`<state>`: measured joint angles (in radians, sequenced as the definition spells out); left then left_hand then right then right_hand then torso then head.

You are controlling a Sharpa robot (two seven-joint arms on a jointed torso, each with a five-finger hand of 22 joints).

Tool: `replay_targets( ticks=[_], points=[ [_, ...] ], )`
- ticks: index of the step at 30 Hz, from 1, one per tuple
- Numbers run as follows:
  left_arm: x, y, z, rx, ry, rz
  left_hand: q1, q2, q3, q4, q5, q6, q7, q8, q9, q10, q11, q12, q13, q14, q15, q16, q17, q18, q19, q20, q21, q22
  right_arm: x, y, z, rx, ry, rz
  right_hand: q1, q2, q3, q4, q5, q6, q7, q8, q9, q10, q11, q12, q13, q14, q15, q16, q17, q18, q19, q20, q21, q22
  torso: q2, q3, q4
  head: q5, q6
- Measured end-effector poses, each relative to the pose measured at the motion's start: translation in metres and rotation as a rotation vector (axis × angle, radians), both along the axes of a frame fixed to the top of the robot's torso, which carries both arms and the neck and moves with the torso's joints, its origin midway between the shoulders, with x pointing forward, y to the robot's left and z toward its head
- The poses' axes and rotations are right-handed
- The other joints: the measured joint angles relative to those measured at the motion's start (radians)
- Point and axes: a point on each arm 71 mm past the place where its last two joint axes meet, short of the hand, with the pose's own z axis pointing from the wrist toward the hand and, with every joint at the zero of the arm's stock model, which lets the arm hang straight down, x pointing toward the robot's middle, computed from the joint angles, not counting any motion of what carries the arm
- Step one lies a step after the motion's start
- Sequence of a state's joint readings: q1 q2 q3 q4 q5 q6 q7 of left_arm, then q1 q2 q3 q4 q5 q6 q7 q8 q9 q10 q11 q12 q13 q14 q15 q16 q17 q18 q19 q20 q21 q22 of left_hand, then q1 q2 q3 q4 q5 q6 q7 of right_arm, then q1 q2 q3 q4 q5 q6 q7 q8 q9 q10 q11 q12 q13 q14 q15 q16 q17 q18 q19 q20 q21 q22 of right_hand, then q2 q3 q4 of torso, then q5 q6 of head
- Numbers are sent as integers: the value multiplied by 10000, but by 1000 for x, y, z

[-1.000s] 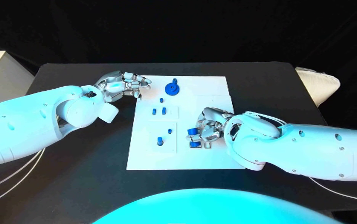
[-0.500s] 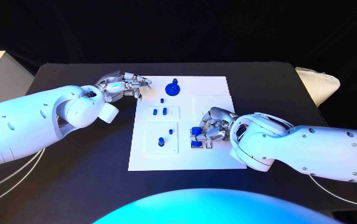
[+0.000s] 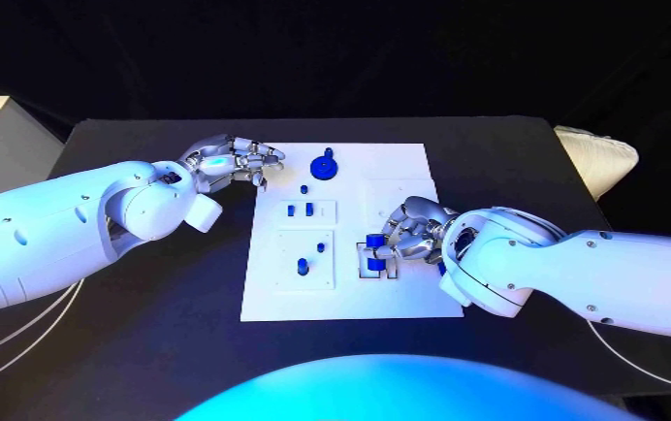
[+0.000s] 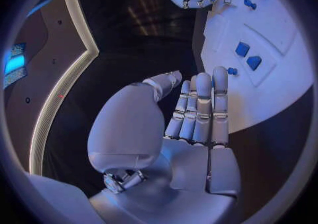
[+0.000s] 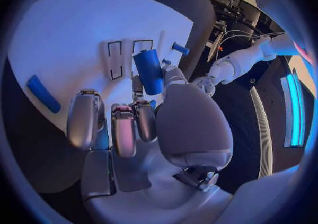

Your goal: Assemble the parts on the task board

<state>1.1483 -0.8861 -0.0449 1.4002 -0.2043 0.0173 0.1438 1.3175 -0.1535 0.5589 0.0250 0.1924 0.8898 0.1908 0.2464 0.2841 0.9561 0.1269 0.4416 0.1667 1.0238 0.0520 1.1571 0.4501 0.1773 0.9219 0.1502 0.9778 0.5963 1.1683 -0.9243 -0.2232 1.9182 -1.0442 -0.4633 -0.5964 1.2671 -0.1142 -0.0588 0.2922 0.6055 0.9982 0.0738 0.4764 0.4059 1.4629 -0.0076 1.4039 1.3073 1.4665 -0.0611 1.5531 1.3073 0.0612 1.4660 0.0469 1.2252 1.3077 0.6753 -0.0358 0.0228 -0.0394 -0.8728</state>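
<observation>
My right hand hangs over the near right part of the task board, fingers curled around a blue part. In the head view the fingers cover part of that piece, so I cannot tell whether it touches the board or the outlined slots beneath it. A second blue block lies to the right, half hidden by my wrist. Toward the board's left side a blue peg stands in a raised square, with two small blue pieces beyond it and a round blue piece at the far edge. My left hand rests off the board's far left corner, holding nothing, fingers straight and close together.
</observation>
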Motion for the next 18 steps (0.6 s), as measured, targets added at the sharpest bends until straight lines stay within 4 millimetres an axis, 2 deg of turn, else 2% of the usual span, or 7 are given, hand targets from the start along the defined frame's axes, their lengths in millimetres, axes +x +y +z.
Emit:
replay_targets(
  ticks=[10, 18],
  points=[
    [0, -1, 0, 49, 26, -72, 0, 0, 0, 0, 0, 0, 0, 0, 0, -22, -22, 0, 0, 0, 0, 0, -10, 0, 0, 0, 0, 1, 1, -2, 0, 147, 462, -140, -5, -5, 16, 17, -73, 0, 0, -18, -7, 0, 0, 37, 2, -37, -36, 0, 0, 0, 0, 0, 0, -1, 2, -1, 1, -1, 0],
    [0, -1, -1, 87, 48, -118, 0, 0, 0, 0, 0, 0, 0, 0, 1, -36, -36, -1, 1, 0, 0, 0, -9, 0, 0, 0, 0, 1, 1, 0, -5, -56, 1218, -24, -214, -55, 71, 21, -213, 0, 0, -19, -7, 0, 1, 37, 8, -37, -36, -1, 0, 1, 0, 0, 51, -2, -6, -18, 3, 7, 0]
  ],
)
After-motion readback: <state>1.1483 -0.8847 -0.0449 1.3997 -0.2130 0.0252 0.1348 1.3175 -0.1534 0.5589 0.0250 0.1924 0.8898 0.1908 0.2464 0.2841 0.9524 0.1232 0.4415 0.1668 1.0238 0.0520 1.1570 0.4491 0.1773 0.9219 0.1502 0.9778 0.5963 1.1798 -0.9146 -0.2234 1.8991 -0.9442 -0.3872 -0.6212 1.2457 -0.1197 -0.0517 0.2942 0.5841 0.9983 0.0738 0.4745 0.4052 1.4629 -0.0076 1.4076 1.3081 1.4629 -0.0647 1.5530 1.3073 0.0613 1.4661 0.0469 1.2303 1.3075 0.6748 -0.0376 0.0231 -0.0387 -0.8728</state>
